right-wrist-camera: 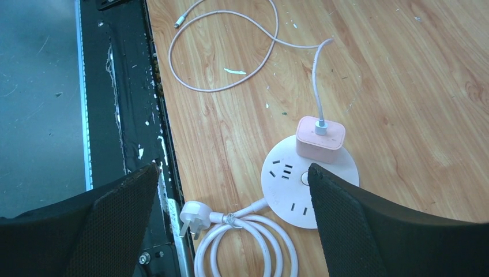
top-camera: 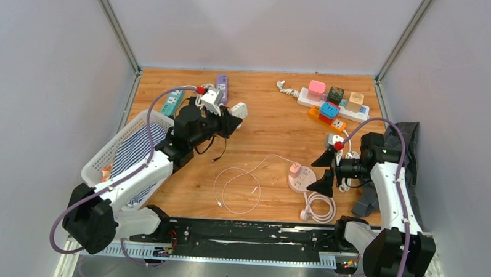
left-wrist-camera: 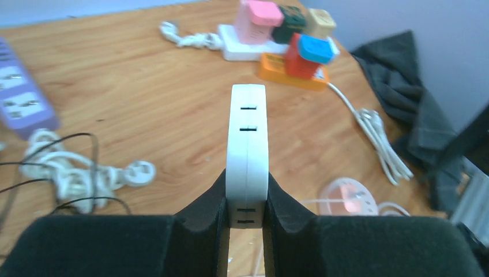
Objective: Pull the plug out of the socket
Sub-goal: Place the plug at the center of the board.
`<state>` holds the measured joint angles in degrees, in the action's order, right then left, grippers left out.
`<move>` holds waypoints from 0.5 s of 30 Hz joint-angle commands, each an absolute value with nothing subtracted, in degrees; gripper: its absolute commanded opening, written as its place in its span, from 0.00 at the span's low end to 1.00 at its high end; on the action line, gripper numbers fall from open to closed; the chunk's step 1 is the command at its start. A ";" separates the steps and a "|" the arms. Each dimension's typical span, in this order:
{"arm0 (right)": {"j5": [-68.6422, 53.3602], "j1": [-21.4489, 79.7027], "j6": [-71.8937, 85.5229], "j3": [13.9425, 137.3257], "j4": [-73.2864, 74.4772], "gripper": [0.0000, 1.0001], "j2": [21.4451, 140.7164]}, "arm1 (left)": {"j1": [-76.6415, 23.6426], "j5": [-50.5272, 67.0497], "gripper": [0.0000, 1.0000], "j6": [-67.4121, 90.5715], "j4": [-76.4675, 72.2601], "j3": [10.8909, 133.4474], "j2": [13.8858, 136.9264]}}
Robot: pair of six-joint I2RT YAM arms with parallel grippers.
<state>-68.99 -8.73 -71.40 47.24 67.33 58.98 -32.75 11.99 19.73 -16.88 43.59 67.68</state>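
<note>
Pink plug (right-wrist-camera: 320, 138): seated in the round white socket (right-wrist-camera: 288, 184), close to the table's (top-camera: 274, 133) near edge, right of the middle.
Right gripper (top-camera: 323, 172): jaws spread wide; hovers over the socket, touching nothing.
Left gripper (left-wrist-camera: 247, 196): pinching a white adapter block (left-wrist-camera: 248, 133) above the far-left part of the table.
Obstacles by the socket: pink cable (right-wrist-camera: 314, 75) looping from the plug toward the middle; coiled white cord with a three-pin plug (right-wrist-camera: 193, 216) just beside the socket.
Surroundings: power strips (top-camera: 333, 104) in the far-right corner; dark cloth (top-camera: 409, 144) at the right edge; basket (top-camera: 116, 143) at the left edge.
Open room: bare wood between the socket and the strips; black rail (top-camera: 246, 231) along the near edge.
</note>
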 commanded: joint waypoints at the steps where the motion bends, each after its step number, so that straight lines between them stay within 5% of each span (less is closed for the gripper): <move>1: -69.02 -9.83 -69.84 46.32 66.31 1.00 58.27 | -32.55 -7.79 0.00 14.27 -5.95 49.94 65.31; 6: -68.82 -9.80 -69.48 46.10 65.88 1.00 58.31 | -32.38 -24.90 0.00 10.25 6.38 58.95 71.69; 15: -68.49 -10.16 -69.00 45.46 64.99 1.00 58.36 | -28.96 -27.21 0.00 15.58 22.09 73.02 85.00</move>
